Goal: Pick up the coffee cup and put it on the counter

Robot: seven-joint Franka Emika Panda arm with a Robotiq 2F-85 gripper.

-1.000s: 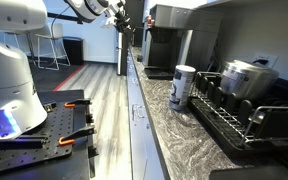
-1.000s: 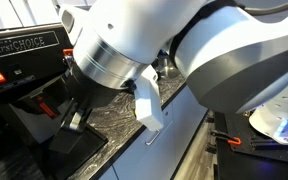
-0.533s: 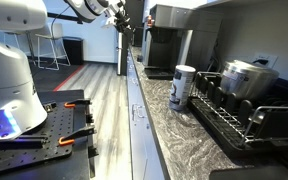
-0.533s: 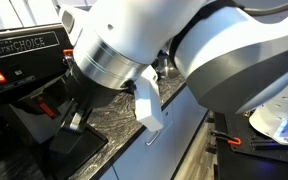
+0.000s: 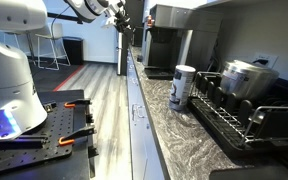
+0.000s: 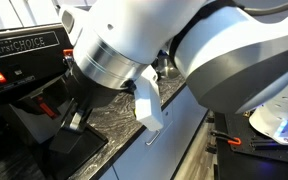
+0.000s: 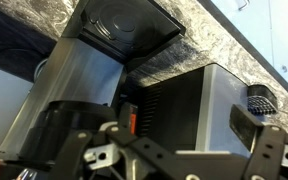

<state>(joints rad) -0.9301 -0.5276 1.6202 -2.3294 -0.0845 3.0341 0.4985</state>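
Gripper (image 7: pixel 154 128) hangs over the coffee machine (image 7: pixel 79 75), jaws spread wide and empty; no cup stands on the drip tray, bordering the speckled worktop (image 7: pixel 214 45).

Even indoor light, brightest at the room's far end. Soft glare on steel pot (image 5: pixel 246 75). Robot arm (image 6: pixel 184 50) blurred (very close to lens). Wrist view dim; gripper (image 7: pixel 174 150) out of focus.
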